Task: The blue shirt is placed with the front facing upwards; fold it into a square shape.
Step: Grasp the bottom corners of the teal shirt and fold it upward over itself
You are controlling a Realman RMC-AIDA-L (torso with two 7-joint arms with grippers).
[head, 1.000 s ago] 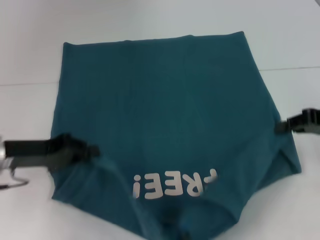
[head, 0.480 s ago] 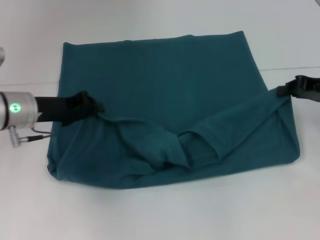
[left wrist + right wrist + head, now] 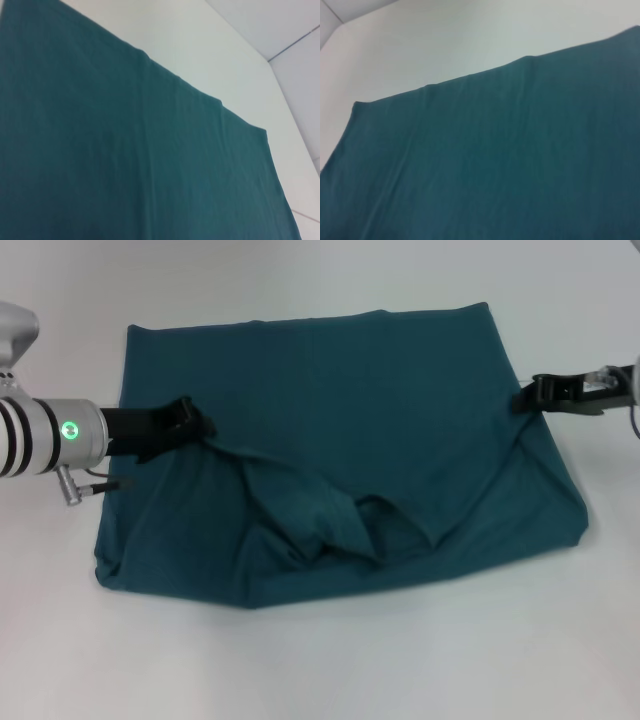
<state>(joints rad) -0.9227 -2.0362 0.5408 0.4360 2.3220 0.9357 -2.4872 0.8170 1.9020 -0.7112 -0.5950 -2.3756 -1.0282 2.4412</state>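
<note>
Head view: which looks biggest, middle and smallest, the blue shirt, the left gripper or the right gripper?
1. the blue shirt, by far.
2. the left gripper.
3. the right gripper.

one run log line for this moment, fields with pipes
stage: near half folded over far half | item: dark teal-blue cotton T-shirt on white table | left gripper: at shirt's left edge | right gripper: at right edge | fold: rumpled

Bare table [image 3: 320, 660] rings the blue shirt [image 3: 330, 390]; only its rumpled folded flap rises.

blue shirt [image 3: 330, 440] lettering hidden in fold, both wrist views crop its edges
</note>
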